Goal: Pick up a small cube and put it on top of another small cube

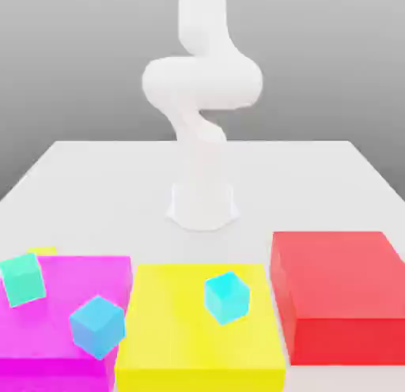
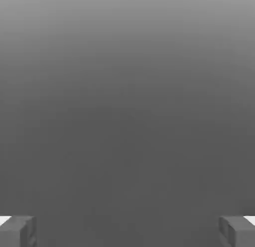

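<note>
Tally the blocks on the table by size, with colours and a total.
Large flat blocks: 3 – magenta block, large yellow block, red block.
Small cubes: 4 – teal-green cube, sky-blue cube, cyan cube, small yellow cube, mostly hidden.
Total: 7

A simulated test bench, not a real room: a plain white table point(image 1: 95, 177) stands against a featureless grey backdrop, and a smooth white robot arm point(image 1: 202, 106) rises from its middle. Flat-coloured blocks point(image 1: 340, 295) and small cubes point(image 1: 228, 297), seemingly without texture, lie near the front edge.
</note>
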You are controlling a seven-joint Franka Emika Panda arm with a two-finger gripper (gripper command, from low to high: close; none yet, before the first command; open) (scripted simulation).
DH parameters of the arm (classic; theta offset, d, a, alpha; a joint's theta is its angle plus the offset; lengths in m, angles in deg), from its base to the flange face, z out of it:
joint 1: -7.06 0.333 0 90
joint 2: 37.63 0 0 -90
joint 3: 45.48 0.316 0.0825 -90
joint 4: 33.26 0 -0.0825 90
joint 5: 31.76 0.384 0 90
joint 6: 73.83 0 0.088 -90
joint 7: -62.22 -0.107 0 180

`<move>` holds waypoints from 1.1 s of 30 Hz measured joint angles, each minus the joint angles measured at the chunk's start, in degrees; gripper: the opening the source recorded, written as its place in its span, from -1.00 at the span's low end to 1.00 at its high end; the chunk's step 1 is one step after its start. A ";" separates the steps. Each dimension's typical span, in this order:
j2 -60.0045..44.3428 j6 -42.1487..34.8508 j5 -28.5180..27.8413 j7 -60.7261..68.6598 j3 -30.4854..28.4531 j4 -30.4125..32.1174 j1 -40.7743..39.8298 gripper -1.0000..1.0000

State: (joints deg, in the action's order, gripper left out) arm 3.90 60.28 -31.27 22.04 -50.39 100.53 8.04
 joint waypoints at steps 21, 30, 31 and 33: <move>-36.66 19.47 11.73 53.04 -36.59 16.83 1.30 0.00; -50.28 27.38 17.67 71.68 -36.59 21.44 -9.40 0.00; -51.48 28.04 19.78 73.39 -34.98 21.12 -10.62 0.00; -53.88 29.35 24.20 76.80 -31.44 20.40 -13.26 0.00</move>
State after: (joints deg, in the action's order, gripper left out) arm -49.98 89.63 -7.07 98.85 -81.84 120.93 -5.22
